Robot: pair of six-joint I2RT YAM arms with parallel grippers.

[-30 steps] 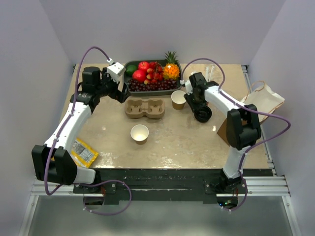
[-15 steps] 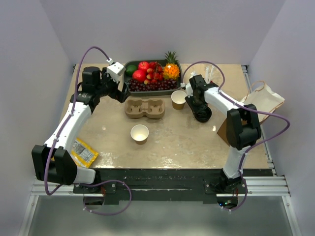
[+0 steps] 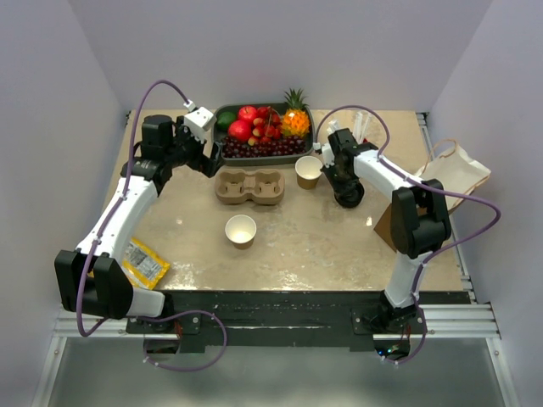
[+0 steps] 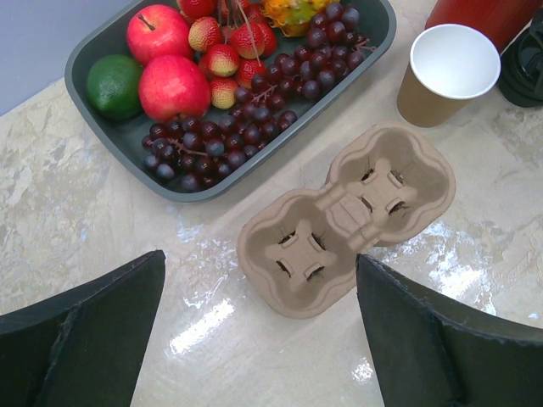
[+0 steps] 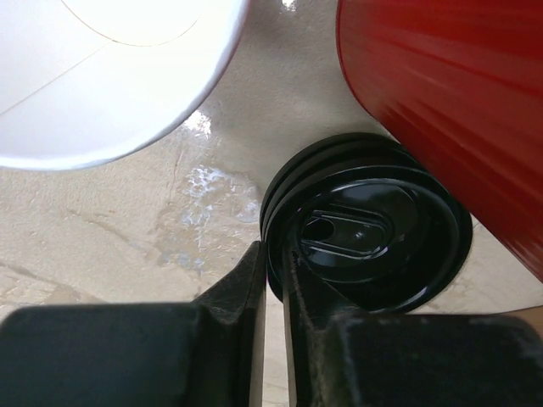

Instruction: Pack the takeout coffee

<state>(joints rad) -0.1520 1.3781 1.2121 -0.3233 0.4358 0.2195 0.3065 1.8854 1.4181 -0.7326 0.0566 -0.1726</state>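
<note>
Pale lilac walls (image 3: 280, 42) on three sides, beige marbled worktop (image 3: 322, 246), glossy glare patches, black front rail (image 3: 280, 303), grey floor (image 3: 280, 381) below

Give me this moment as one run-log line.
right gripper: jaws pinch black lid rim beside red cup | left gripper: open near cup carrier | paper cup: unlidded, beside carrier

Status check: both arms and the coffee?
Left gripper open over carrier. Right gripper pinching rim of black lid, lid on table. Nearby paper cup unlidded. Red cup crowds lid.
</note>
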